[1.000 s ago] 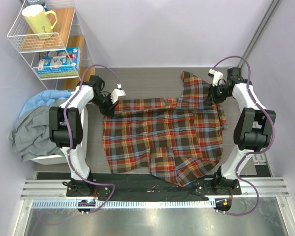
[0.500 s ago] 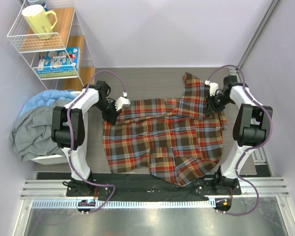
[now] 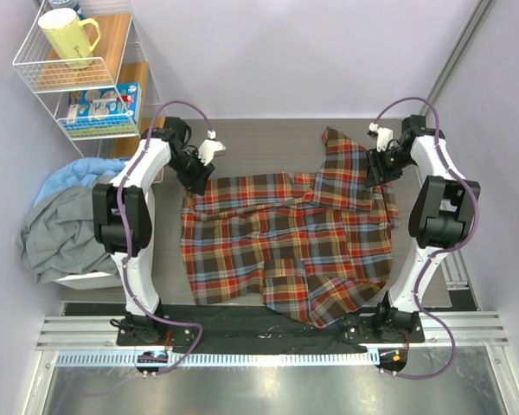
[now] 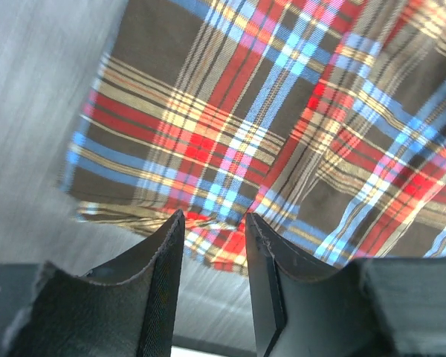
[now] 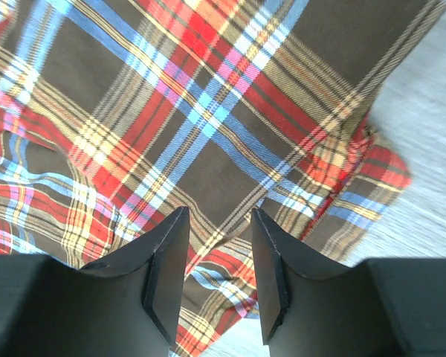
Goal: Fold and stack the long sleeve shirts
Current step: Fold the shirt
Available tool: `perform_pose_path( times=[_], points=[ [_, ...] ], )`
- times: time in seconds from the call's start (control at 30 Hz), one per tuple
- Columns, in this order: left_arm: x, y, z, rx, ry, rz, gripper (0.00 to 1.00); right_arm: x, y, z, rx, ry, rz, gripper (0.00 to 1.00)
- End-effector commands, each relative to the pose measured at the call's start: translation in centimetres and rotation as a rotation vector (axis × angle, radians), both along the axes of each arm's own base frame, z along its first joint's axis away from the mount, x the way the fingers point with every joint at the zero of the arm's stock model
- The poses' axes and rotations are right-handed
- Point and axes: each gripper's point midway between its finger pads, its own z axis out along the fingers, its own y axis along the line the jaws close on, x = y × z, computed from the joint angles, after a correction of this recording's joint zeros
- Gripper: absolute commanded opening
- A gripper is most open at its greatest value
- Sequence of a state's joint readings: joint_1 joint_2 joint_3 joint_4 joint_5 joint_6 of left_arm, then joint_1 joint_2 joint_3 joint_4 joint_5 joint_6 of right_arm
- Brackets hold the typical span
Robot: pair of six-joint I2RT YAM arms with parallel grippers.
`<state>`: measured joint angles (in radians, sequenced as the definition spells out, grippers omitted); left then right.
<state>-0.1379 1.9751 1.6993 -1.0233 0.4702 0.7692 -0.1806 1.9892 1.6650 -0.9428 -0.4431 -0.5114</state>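
I hold left gripper [image 4: 212, 222] and right gripper [image 5: 220, 217] part-spread, empty, above far corners of the plaid shirt [image 3: 285, 246]; it lies widthwise between them.

Bright even light, soft shadows, slight blur

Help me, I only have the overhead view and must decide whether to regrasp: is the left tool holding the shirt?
Observer: No. Its wrist view shows the left tool open with nothing pinched, poised over the shirt's edge.
Operator: And the right one?
Observer: The right tool is open too, with no cloth in it. The plaid lies just beyond its tips.
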Motion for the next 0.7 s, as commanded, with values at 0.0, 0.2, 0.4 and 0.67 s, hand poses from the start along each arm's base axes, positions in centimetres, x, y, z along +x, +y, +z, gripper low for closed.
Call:
perform_pose_path(
  times=[0.0,0.2,0.4,0.67],
  points=[
    [-0.1,0.0,-2.5,0.059,0.084,0.102,0.40,-1.1,0.1,-2.5,0.008,0.097,-0.034,0.44],
    [-0.7,1.0,-5.4,0.144,0.122,0.122,0.39,-2.5,-0.6,-5.8,-0.033,0.175,-0.043,0.43],
    [1.4,2.4,-8.5,0.248,0.117,0.191,0.34,-1.2,-2.1,-8.7,-0.104,0.193,-0.105,0.42],
    [1.8,-0.1,-5.2,0.117,0.124,0.138,0.40,2.1,-0.7,-0.4,0.074,0.044,-0.030,0.54]
  ],
)
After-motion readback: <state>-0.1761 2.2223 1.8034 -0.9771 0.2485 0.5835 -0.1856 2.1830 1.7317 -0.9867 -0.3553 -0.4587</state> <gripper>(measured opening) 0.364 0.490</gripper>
